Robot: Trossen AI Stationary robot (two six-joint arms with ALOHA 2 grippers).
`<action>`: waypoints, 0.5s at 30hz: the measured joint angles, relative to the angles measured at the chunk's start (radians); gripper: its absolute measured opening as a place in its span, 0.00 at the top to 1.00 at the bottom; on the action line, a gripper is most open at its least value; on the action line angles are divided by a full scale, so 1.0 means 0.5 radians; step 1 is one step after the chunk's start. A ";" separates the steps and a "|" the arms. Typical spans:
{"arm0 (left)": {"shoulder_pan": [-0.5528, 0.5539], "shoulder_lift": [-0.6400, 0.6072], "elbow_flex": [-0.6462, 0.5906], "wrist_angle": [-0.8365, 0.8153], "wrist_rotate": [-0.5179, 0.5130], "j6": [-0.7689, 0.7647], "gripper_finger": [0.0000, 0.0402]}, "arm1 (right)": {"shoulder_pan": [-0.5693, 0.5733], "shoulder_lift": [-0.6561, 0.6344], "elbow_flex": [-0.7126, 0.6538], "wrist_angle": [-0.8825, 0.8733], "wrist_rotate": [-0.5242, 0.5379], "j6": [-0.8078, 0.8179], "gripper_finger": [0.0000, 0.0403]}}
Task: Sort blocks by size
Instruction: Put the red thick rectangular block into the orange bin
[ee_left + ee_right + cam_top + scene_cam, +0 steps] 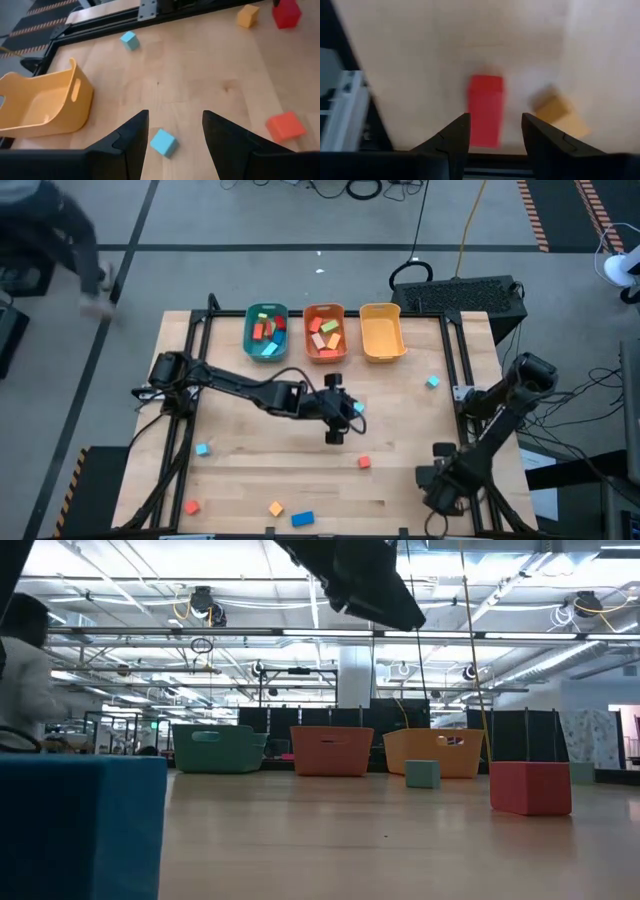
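Loose blocks lie scattered on the wooden table (400,430). My left gripper (175,116) hovers open over the table's middle (345,412), slanting down; a light-blue cube (163,142) lies on the table below and between its fingers, untouched. My right gripper (495,119) stands open near the table's near right corner (438,485), pointing down above a red block (486,110), with a tan block (560,115) beside it. Neither gripper holds anything.
Along the far edge stand a teal bin (266,330) and an orange bin (325,330), each holding blocks, and a yellow bin (381,332). More blocks lie loose: a red cube (364,462), light-blue cubes (432,382) (202,448), and a blue bar (301,518) at the near edge.
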 joint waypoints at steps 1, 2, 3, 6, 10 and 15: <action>-0.019 0.000 -0.004 0.004 -0.011 -0.001 0.53 | 0.034 0.000 0.000 0.043 0.002 0.048 0.59; -0.037 0.000 -0.017 0.025 -0.019 -0.001 0.53 | 0.065 0.000 0.000 0.089 0.007 0.104 0.59; -0.052 0.000 -0.040 0.070 -0.024 -0.001 0.53 | 0.096 0.000 0.000 0.128 0.008 0.160 0.59; -0.084 0.000 -0.119 0.257 -0.024 -0.002 0.53 | 0.176 0.000 0.000 0.166 0.037 0.328 0.59; -0.103 0.000 -0.166 0.399 0.007 -0.003 0.53 | 0.272 0.000 -0.030 0.167 0.183 0.488 0.59; -0.116 0.000 -0.298 0.580 0.055 -0.098 0.53 | 0.339 0.000 -0.099 0.182 0.196 0.637 0.59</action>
